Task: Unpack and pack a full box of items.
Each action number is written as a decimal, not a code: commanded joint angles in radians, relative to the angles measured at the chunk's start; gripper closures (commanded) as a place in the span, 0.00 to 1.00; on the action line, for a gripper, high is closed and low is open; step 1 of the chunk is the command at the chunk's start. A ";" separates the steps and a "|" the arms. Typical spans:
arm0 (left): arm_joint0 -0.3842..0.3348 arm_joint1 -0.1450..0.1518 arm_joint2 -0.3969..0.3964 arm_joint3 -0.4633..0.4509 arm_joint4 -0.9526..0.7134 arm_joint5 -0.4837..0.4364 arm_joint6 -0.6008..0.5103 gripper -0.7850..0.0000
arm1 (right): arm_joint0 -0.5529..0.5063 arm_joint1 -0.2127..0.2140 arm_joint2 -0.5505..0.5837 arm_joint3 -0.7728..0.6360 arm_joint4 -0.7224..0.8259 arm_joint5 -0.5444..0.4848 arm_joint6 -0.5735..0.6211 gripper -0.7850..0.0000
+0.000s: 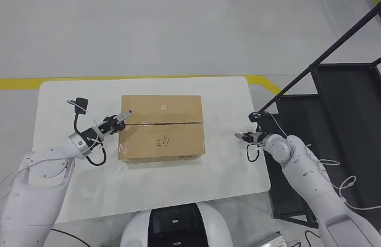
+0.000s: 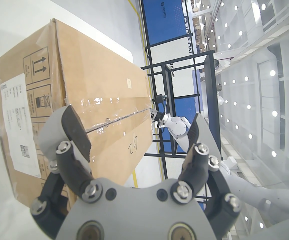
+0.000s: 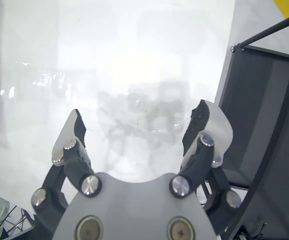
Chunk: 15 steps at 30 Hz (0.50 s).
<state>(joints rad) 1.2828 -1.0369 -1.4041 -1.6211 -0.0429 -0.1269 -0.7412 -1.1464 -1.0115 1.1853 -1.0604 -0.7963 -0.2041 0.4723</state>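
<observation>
While both my jaws stand wide apart and empty, my left gripper [image 2: 134, 126] sits at the end of the taped seam [image 1: 162, 123] on the cardboard box [image 1: 162, 139], mid-table. My right gripper [image 3: 139, 116] hovers well apart, over the white table [image 1: 227, 92]. The flaps are taped shut, so I judge unpacking not begun and everything remains.

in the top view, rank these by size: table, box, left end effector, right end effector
1. table
2. box
3. left end effector and right end effector: both are small and look about alike, so I won't rank one over the other.
</observation>
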 commanded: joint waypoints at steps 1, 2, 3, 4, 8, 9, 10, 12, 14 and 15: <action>0.000 0.000 0.000 0.000 0.000 0.000 0.000 0.00 | -0.005 -0.001 -0.004 -0.010 -0.014 0.022 0.003 0.07; 0.000 0.000 0.000 0.000 0.000 0.000 0.000 0.00 | -0.008 -0.002 -0.006 -0.016 -0.023 0.031 0.006 0.10; 0.000 0.000 0.000 0.000 0.000 0.000 0.000 0.00 | -0.012 -0.002 -0.007 -0.023 -0.027 0.039 0.008 0.13; 0.000 0.000 0.000 0.000 0.000 0.000 0.000 0.00 | -0.017 -0.003 -0.008 -0.030 -0.032 0.045 0.012 0.16; 0.000 0.000 0.000 0.000 0.000 0.000 0.000 0.00 | -0.039 -0.001 -0.002 -0.064 -0.054 0.070 0.018 0.25; 0.000 0.000 0.000 0.000 0.000 0.000 0.000 0.00 | -0.046 -0.001 -0.001 -0.075 -0.066 0.081 0.017 0.31; 0.000 0.000 0.000 0.000 0.000 0.000 0.000 0.00 | -0.053 0.000 -0.001 -0.086 -0.076 0.091 0.017 0.35; 0.000 0.000 0.000 0.000 0.000 0.000 0.000 0.00 | -0.064 0.000 0.001 -0.104 -0.090 0.109 0.023 0.41; 0.000 0.000 0.000 0.000 0.000 0.000 0.000 0.00 | -0.072 0.000 0.002 -0.120 -0.110 0.133 0.026 0.40; 0.000 0.000 0.000 0.000 0.000 0.000 0.000 0.00 | -0.075 -0.001 0.001 -0.127 -0.119 0.145 0.027 0.39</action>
<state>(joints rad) 1.2828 -1.0369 -1.4041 -1.6211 -0.0429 -0.1269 -0.7412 -1.2189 -1.0116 1.1869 -1.1821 -0.9080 -0.0695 0.4984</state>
